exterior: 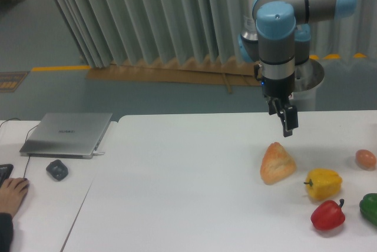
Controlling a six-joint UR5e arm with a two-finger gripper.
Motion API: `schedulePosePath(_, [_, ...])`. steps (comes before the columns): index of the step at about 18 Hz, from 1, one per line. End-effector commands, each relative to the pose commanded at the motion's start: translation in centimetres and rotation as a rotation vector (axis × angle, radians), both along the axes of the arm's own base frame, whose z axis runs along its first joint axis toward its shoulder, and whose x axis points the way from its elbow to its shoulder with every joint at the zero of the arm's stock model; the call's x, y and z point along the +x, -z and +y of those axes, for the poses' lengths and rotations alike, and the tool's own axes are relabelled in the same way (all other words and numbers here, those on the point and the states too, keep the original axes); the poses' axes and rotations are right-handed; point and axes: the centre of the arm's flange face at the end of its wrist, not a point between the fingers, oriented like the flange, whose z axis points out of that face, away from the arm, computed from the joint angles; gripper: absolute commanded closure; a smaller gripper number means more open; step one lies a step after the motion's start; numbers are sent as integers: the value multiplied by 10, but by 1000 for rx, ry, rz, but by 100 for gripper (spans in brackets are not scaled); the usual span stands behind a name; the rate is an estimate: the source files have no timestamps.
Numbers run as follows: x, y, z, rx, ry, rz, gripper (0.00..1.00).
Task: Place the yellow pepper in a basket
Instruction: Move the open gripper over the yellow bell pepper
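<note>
The yellow pepper (323, 183) is glossy and blocky with a short dark stem. It lies on the white table (188, 175) at the right. The gripper (288, 129) hangs above the table, up and to the left of the pepper and just above the orange-tan bread wedge (277, 162). It holds nothing. Its dark fingers merge into one shape from this angle, but they are open. No basket is in view.
A red pepper (327, 215) lies just in front of the yellow one, a green pepper (370, 208) sits at the right edge, and a small tan egg-like object (365, 158) lies behind. A laptop (68, 134), a mouse (57, 169) and a person's hand (12, 194) are at the far left.
</note>
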Motion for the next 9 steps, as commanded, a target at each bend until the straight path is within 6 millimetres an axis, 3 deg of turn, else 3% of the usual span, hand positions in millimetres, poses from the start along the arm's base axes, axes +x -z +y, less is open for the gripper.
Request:
schedulePosePath(2, [-4,-9,7,16,-1,5,0])
schedulePosePath(6, [-4,5,5,-3,-72,-4,0])
schedulePosePath(9, [-8,1,7,21,-76,18,0])
